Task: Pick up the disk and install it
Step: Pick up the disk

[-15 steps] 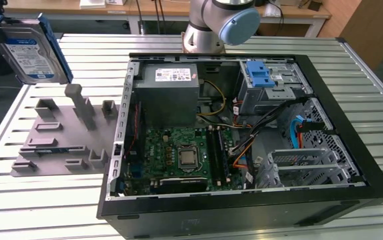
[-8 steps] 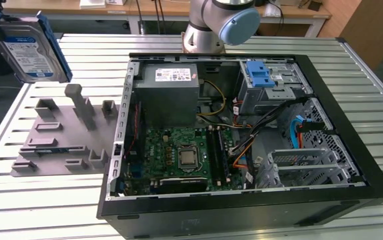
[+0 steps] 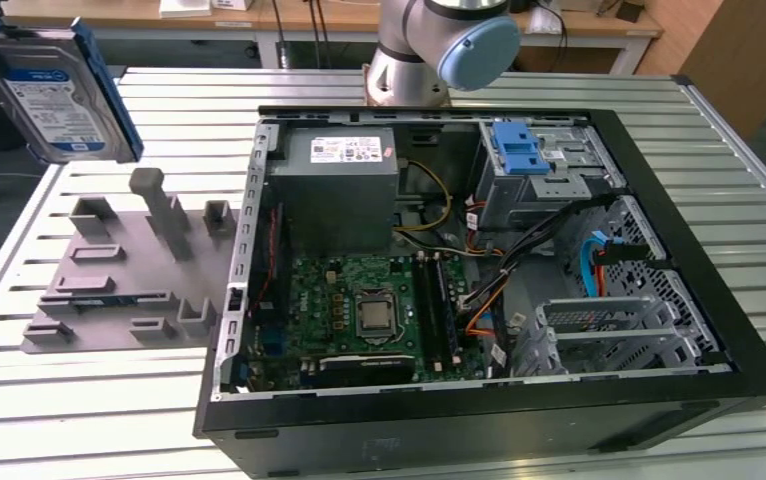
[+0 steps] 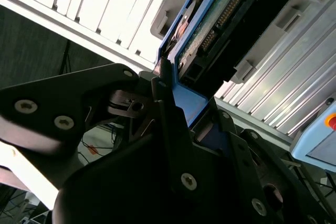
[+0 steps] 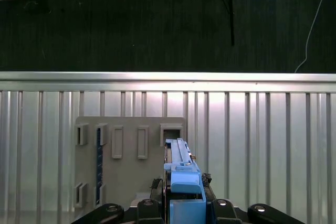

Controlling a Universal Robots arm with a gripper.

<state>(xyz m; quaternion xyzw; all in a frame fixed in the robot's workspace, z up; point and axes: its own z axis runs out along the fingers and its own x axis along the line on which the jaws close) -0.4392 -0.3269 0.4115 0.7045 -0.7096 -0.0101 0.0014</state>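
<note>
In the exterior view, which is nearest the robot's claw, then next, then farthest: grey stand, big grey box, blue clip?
1. Grey stand, exterior view's left, below the gripper.
2. Big grey box, middle.
3. Blue clip, exterior view's right.
</note>
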